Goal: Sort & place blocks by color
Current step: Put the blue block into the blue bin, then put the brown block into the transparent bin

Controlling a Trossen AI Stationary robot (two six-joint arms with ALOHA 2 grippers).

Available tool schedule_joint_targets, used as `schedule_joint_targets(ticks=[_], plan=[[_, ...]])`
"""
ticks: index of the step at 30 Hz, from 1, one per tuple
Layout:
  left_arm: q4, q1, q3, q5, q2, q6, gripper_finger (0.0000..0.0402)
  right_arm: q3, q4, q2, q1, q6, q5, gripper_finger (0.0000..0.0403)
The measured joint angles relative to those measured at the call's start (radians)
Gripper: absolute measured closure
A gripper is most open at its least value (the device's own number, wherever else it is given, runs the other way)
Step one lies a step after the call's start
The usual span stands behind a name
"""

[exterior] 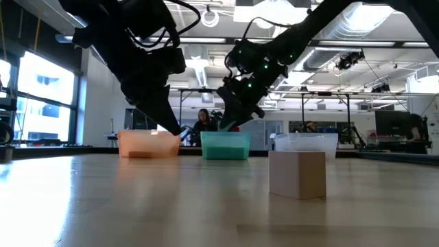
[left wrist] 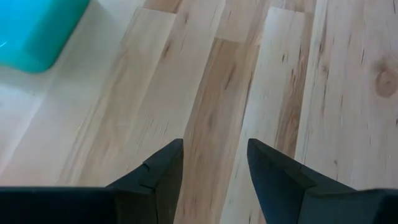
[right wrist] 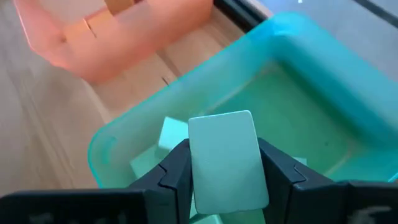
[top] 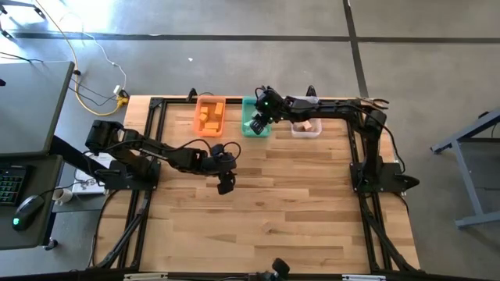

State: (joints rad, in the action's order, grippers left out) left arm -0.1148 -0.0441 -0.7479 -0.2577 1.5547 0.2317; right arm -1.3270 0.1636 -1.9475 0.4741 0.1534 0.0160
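While clamped, teal block (right wrist: 225, 163) between right end effector (right wrist: 224, 171) fingers

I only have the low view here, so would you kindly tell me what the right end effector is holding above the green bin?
Observer: The right end effector is shut on a teal-green block, held over the green bin, which already holds other green blocks.
Operator: Thank you. Is the left end effector carrying anything?
Observer: No. The left end effector is open, with only bare table between its fingers.
Operator: And where does the left arm sit relative to the bins?
Observer: From above, the left end effector hangs over the table, short of the orange bin, which holds orange blocks.
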Motion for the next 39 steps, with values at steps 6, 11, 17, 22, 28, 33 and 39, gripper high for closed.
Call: schedule_joint_targets(ticks=[6, 11, 17, 22, 28, 33, 39], plan=[[-0.002, 0.000, 0.000, 0.008, 0.000, 0.000, 0.0239, 0.000, 0.026, -0.008, 0.004, 0.025, -0.002, 0.0255], [-0.003, 0.000, 0.000, 0.011, 0.000, 0.000, 0.0239, 0.000, 0.035, -0.008, 0.001, 0.030, -0.010, 0.0207], [-0.030, 0.000, 0.000, 0.011, 0.000, 0.000, 0.0239, -0.023, 0.131, 0.020, 0.001, 0.046, -0.043, 0.0163], [-0.049, 0.000, 0.000, 0.010, 0.000, 0.000, 0.0239, -0.080, 0.298, 0.082, -0.035, 0.074, -0.071, 0.0160], [-0.061, 0.000, 0.000, 0.009, 0.000, 0.000, 0.0239, -0.088, 0.401, 0.151, -0.163, 0.082, -0.104, 0.0160], [-0.075, 0.000, 0.000, 0.008, 0.000, 0.000, 0.0239, -0.087, 0.497, 0.164, -0.281, 0.083, -0.105, 0.0160], [-0.086, 0.000, 0.000, 0.008, 0.000, 0.003, 0.0239, -0.080, 0.554, 0.164, -0.419, 0.094, -0.150, 0.0160]])
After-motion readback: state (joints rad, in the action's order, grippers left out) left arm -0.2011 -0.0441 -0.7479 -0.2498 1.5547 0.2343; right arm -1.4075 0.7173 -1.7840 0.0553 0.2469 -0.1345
